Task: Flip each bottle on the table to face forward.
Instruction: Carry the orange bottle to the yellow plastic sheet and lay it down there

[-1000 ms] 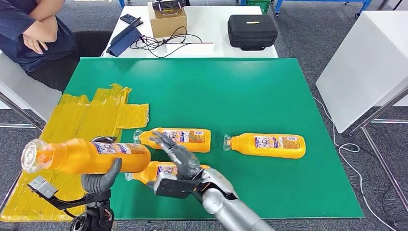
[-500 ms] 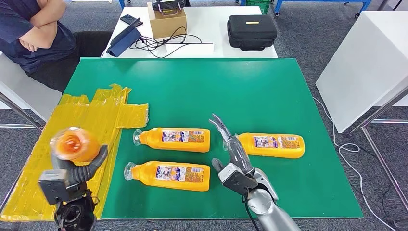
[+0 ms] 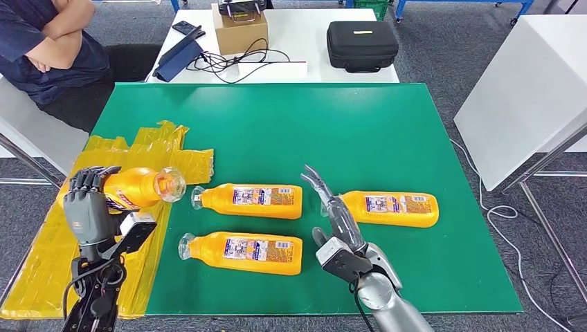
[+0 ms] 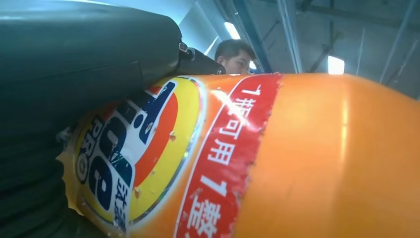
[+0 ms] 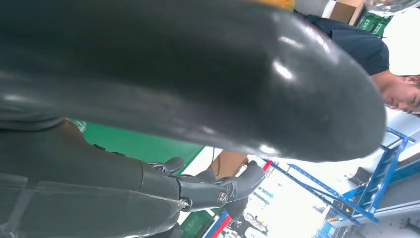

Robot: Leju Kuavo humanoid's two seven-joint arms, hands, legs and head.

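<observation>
Head view: left hand [image 3: 88, 207] grips held bottle [image 3: 138, 187] over yellow sheet [image 3: 156, 162] at table's [image 3: 387, 124] 9 o'clock edge; long axis approx. 9–3 o'clock, cap toward 3. 3 bottles lie flat, axes 9–3, caps toward 9: upper bottle [image 3: 253, 200], lower bottle [image 3: 249, 251], right bottle [image 3: 394, 209]. Right hand [image 3: 337, 221] holds nothing, fingers extended toward 11 o'clock, just beside right bottle's cap end; judged the nearer hand for it.

Left wrist view: label of held bottle [image 4: 247, 158] fills frame, fingers wrapped.

Right wrist view: thumb close-up, fingers [image 5: 208, 191] apart, nothing held.
</observation>
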